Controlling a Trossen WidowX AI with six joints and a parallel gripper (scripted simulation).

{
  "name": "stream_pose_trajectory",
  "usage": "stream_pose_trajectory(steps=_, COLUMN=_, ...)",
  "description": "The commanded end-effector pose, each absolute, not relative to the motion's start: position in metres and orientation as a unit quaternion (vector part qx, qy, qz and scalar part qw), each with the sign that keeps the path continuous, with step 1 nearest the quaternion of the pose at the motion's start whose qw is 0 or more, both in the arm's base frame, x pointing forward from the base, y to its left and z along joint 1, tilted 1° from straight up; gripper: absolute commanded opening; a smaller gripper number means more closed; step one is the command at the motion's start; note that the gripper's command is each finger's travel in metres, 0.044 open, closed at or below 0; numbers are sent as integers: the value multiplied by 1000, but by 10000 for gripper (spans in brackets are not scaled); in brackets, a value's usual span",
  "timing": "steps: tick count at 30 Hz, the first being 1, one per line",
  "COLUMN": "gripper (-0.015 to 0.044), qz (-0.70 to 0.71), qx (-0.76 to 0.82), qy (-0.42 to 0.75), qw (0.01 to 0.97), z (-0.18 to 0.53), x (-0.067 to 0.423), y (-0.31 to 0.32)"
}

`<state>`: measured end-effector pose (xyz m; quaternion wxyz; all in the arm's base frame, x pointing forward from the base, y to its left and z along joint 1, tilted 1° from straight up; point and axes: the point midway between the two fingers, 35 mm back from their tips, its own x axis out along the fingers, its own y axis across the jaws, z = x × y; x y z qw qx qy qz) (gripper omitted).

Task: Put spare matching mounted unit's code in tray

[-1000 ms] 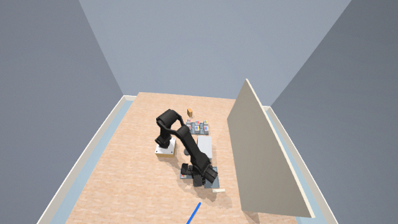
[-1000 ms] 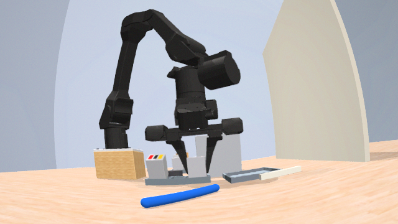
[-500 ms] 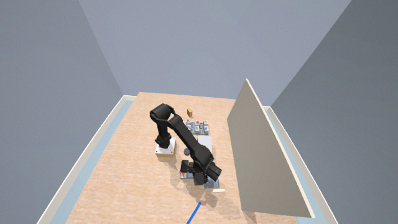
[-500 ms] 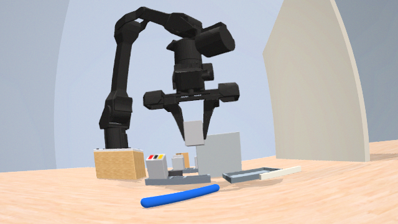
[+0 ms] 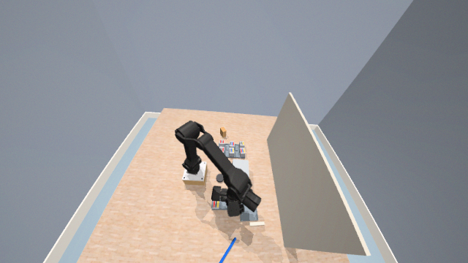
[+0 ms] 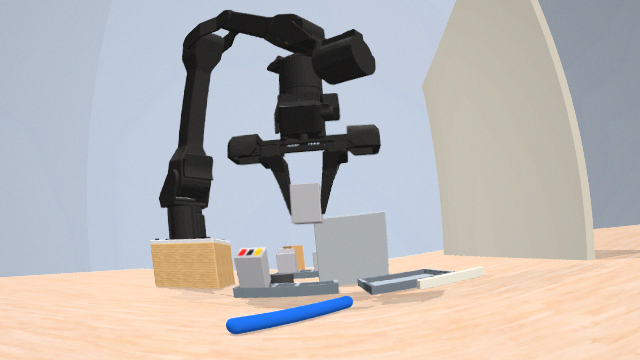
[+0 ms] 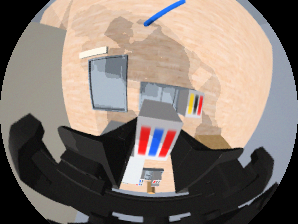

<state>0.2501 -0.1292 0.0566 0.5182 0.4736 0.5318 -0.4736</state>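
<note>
My gripper (image 5: pixel 234 209) (image 6: pixel 306 210) (image 7: pixel 154 123) is shut on a grey spare block (image 6: pixel 306 202) (image 7: pixel 157 137) whose top shows red, blue and red stripes. It holds the block in the air, above a low grey rack (image 6: pixel 285 289). A second spare (image 5: pixel 216 204) (image 6: pixel 252 267) (image 7: pixel 193 103) with red, black and yellow stripes stands on that rack to the left. The shallow dark grey tray (image 5: pixel 250 216) (image 6: pixel 371 286) (image 7: pixel 91 83) lies on the table just right of the rack. It is empty.
A light grey upright panel (image 6: pixel 351 247) stands behind the rack. More striped spares (image 5: pixel 232 147) and an orange block (image 5: pixel 223 131) sit farther back. A blue rod (image 5: pixel 228 250) (image 6: pixel 290 314) (image 7: pixel 162 12) lies in front, a white bar (image 6: pixel 450 277) beside the tray, a tall beige wall (image 5: pixel 311 183) to the right.
</note>
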Motion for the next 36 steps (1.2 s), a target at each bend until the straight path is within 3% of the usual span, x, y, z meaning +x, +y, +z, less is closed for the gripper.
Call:
stream_pose_trajectory(steps=1, gripper=0, qz=-472, qx=476, qy=525, qw=525, z=82, x=255, y=-129)
stream_pose_trajectory(steps=16, gripper=0, qz=-471, qx=477, qy=523, qw=526, z=127, x=256, y=-124)
stream_pose_trajectory(steps=36, gripper=0, qz=-470, qx=480, qy=519, qw=528, z=131, x=328, y=-135)
